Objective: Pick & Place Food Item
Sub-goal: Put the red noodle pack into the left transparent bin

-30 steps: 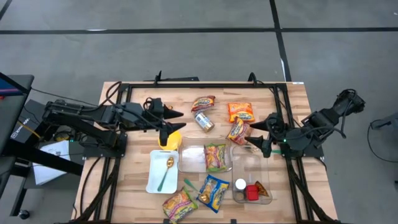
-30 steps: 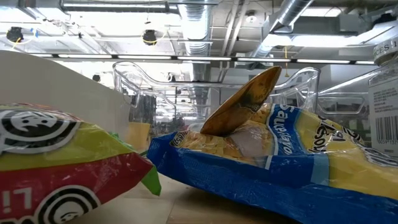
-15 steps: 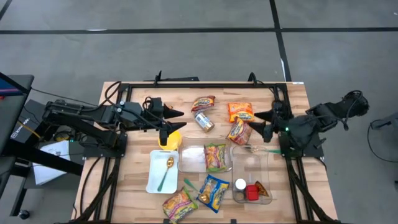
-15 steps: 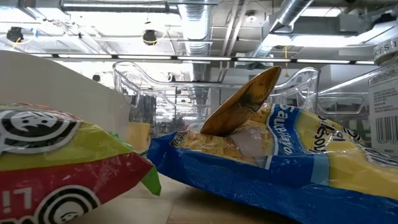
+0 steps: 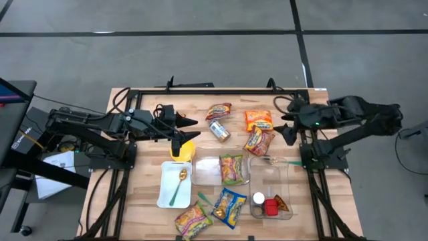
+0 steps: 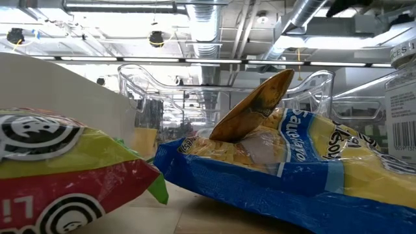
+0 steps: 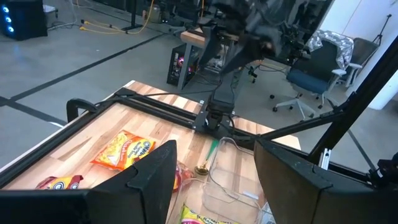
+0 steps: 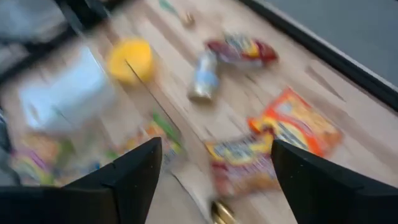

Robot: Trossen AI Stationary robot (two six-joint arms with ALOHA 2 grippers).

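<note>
High view: the right gripper hangs over the far right part of the wooden tabletop, its fingers spread with nothing between them. Just beside those fingers, toward the table's middle, lie two food items: an orange snack packet and, nearer the front, a red-and-yellow packet. A small tin can and a dark red packet lie farther off on the same side. The left gripper waits over the far left part, its fingers apart and empty, with a yellow bowl just beneath the nearer finger. In front of both lie a white tray with a spoon, a clear bin holding a green packet, and a second clear bin.

Low view: neither gripper shows clearly; a blue-and-yellow packet and a red-and-green packet fill the foreground before clear plastic walls.

Left wrist view: the dark left fingers stand spread, framing a clear bin beyond them, the orange packet off to the left; the right arm is ahead.

Right wrist view: blurred; the right fingers stand wide apart, the red-and-yellow packet between them, the orange packet, can and yellow bowl beyond.
</note>
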